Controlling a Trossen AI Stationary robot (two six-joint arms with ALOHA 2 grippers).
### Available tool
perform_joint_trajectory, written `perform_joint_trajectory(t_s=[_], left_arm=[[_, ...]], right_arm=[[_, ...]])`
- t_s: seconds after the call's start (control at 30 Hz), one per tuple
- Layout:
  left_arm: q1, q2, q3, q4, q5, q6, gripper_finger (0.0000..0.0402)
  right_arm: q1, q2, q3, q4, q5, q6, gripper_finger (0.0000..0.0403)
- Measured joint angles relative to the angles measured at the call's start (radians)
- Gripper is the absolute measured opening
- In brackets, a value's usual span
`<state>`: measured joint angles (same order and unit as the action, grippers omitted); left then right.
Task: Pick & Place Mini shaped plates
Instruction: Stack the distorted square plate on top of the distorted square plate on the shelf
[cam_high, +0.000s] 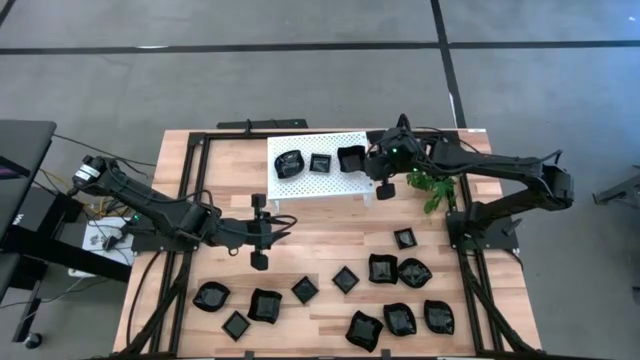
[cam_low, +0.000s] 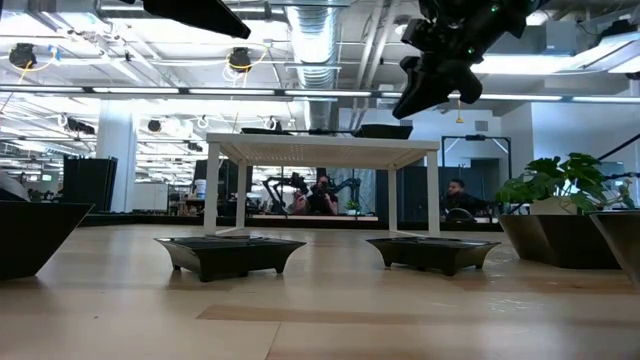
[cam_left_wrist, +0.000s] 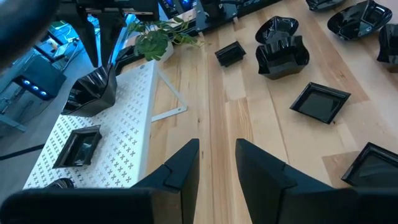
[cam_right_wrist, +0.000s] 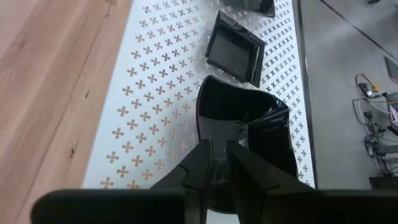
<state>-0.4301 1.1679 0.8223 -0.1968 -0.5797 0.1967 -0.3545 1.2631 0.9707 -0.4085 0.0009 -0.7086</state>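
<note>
Several glossy black mini plates (cam_high: 382, 268) lie spread over the near half of the wooden table. On the white perforated rack (cam_high: 310, 185) sit a wavy plate (cam_high: 289, 163), a small square one (cam_high: 320, 162) and a bigger wavy-rimmed plate (cam_high: 351, 158). My right gripper (cam_right_wrist: 217, 155) is at the rack's right end, just opening on that bigger plate (cam_right_wrist: 242, 118). My left gripper (cam_left_wrist: 217, 155) hovers open over bare table just near of the rack (cam_left_wrist: 106, 149), touching nothing. My right gripper is letting go of the bigger plate's rim wall (cam_right_wrist: 217, 134) on the side toward the rack's right end. The fingers (cam_right_wrist: 198, 163) slant down from above and from the right. The plate's underside appears to rest on the rack top; the fingers hide the exact contact.
A small green plant (cam_high: 432, 185) stands just right of the rack, under the right arm. Black frame rails (cam_high: 190, 200) run along the table's left and right sides. In the low view two plates (cam_low: 230, 252) sit in front of the rack's legs (cam_low: 212, 190).
</note>
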Motion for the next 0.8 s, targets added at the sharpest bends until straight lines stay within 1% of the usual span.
perform_joint_trajectory(t_s=[0.2, 0.4, 0.5, 0.63, 0.7, 0.8], left_arm=[[0.0, 0.0, 0.0, 0.0, 0.0, 0.0, 0.0106], [0.0, 0.0, 0.0, 0.0, 0.004, -0.021, 0.0106], [0.0, 0.0, 0.0, 0.0, 0.052, -0.086, 0.0106], [-0.006, 0.0, 0.0, -0.002, 0.171, -0.176, 0.0106], [-0.019, 0.007, -0.001, -0.003, 0.211, -0.189, 0.0106], [-0.058, 0.023, -0.021, -0.004, 0.247, -0.2, 0.0106]], right_arm=[[0.02, -0.001, 0.005, -0.001, 0.008, 0.024, 0.0067], [0.122, -0.001, 0.08, -0.006, 0.009, 0.185, 0.0067], [0.183, -0.002, 0.106, -0.036, 0.007, 0.287, 0.0068], [0.27, 0.004, 0.106, -0.072, 0.006, 0.382, 0.0068], [0.316, 0.022, 0.106, -0.075, 0.008, 0.427, 0.0068], [0.391, 0.067, 0.106, -0.075, 0.054, 0.468, 0.0068]])
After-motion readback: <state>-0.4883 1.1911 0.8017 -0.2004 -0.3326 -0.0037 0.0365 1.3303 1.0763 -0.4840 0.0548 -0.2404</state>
